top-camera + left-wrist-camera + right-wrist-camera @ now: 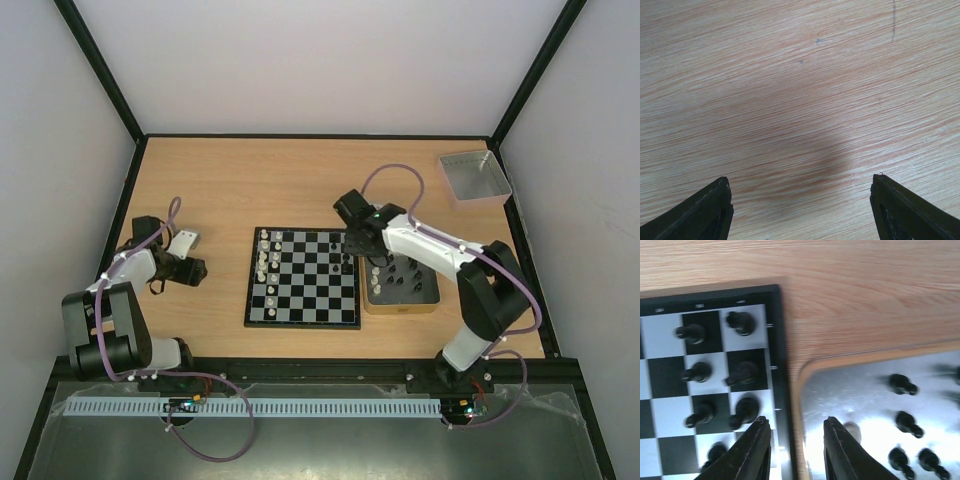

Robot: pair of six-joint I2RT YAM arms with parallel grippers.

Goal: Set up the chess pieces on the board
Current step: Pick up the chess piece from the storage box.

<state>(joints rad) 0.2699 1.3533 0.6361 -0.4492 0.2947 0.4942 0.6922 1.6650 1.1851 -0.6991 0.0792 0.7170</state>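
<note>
Black arm bases sit bolted at the near edge of the wooden table (220, 190). Just beyond them on the left, the left gripper (800, 178) hangs over bare wood with its jaws spread wide and nothing between them, well apart from the board (300, 324). The board lies flat mid-table. Whitish chess pieces (265, 262) stand along its two left files, and black pieces (742, 322) stand on its two right files, mostly toward the far end. Touching or just beside the board's right edge is a gold-tan tin (400, 307) with a silvery floor. More black pieces (902, 385) stand in it, along with at least one whitish piece (852, 430). The right gripper (795, 421) points down over the seam between the board's dark border and the tin's rim. Its jaws stand a narrow gap apart, and only border, wood and a little of the tin's rim and floor show through that gap. One finger is above the board's edge, and the other is just beside the whitish piece in the tin; contact with it cannot be told. A grey square tray (475, 177) sits in the far right corner.
</note>
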